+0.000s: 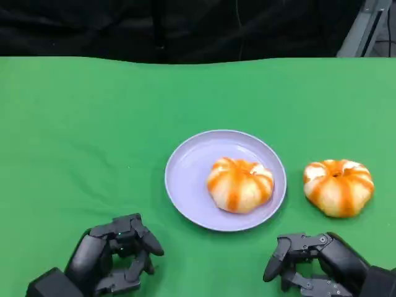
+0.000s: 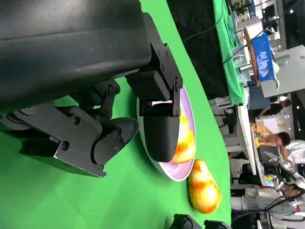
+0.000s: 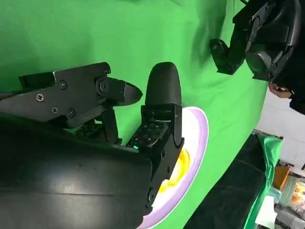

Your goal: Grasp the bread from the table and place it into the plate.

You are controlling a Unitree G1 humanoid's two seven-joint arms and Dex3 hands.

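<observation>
1. We see one round orange-striped bread bun (image 1: 240, 184) already lying inside the lavender round plate (image 1: 192, 179).
2. A second, matching striped bun (image 1: 338, 187) sits on the green tablecloth (image 1: 80, 136) just right of the plate, untouched.
3. Our left hand (image 1: 114, 257) and right hand (image 1: 315, 263) hover near the plate's front, fingers apart, holding nothing.

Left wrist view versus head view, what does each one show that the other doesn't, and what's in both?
Only the left wrist view shows people and cluttered tables beyond the green table. Only the head view shows the whole left hand, nearly closed and holding nothing. Both show the right hand, the green table, the purple plate, one bread on the plate and a second bread on the table beside the plate.
</observation>
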